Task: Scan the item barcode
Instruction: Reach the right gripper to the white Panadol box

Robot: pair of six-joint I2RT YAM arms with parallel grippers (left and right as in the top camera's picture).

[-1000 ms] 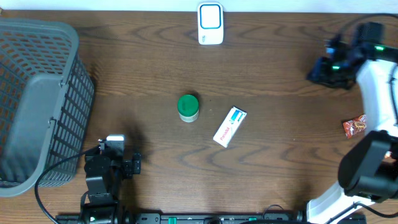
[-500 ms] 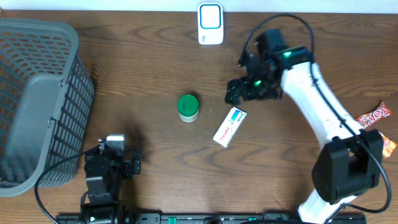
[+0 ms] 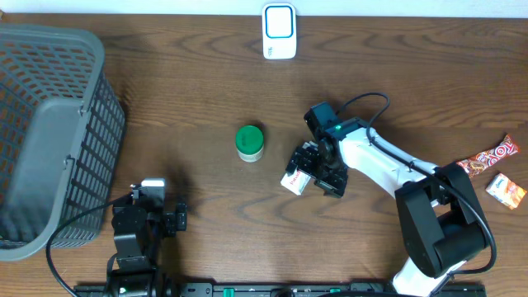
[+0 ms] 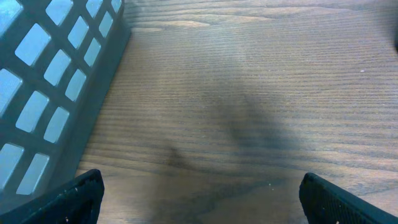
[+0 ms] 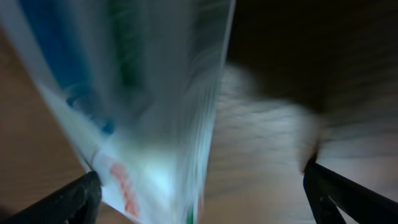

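Right gripper (image 3: 318, 169) is hovering wide open over the white box (image 3: 292, 182), which is lying on the table (image 3: 165, 99); nothing is being gripped, so lifting it and showing it to the scanner (image 3: 279, 31) are remaining.

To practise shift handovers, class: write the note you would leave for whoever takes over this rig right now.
Left gripper open, empty, parked beside the basket.
Right gripper open, low over the white box mid-table, box between its fingers, not gripped.
Scanner stands at the far edge.
Done: approach only. Left: grip the box, present its barcode to the scanner.
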